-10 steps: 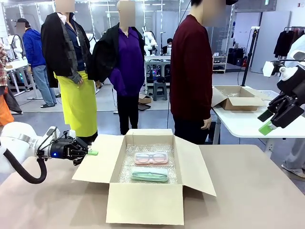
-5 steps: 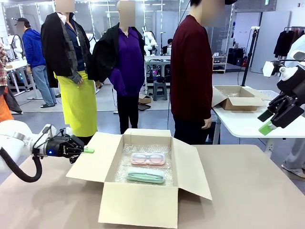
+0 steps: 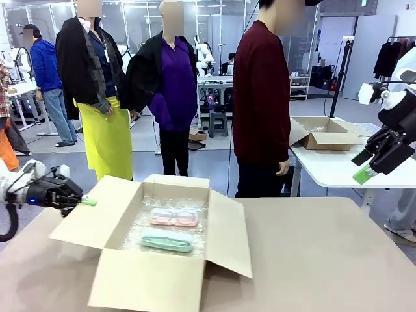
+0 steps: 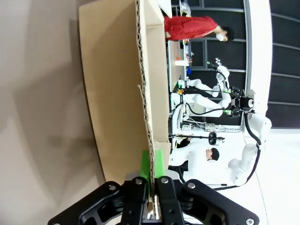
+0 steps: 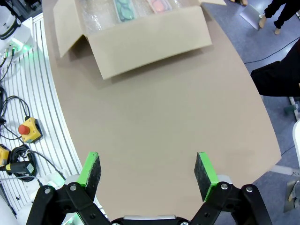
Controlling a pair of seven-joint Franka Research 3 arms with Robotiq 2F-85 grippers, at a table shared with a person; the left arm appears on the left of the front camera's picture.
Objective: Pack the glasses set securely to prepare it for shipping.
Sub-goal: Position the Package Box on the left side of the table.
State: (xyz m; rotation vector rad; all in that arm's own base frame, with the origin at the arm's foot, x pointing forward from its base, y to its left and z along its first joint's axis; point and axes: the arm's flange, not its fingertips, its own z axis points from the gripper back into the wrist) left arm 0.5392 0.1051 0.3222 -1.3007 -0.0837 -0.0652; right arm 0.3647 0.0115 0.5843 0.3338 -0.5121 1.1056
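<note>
The open brown cardboard box (image 3: pixel 156 253) has been dragged leftward across the counter (image 3: pixel 325 260) by the left pincer (image 3: pixel 83 202), clamped on its left flap (image 4: pixel 126 89). Inside it, the translucent pink glasses case (image 3: pixel 173 217) lies behind the mint green case (image 3: pixel 167 240). The right pincer (image 5: pixel 147 174) is held apart, right of the box, unmoved.

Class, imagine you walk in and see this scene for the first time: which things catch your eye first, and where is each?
The open cardboard box on the table's near left stands out, with a pink case and a mint green case lying side by side on bubble wrap inside. At far left, the left gripper is shut on the box's left flap. The right gripper hangs open, high at the right edge.
</note>
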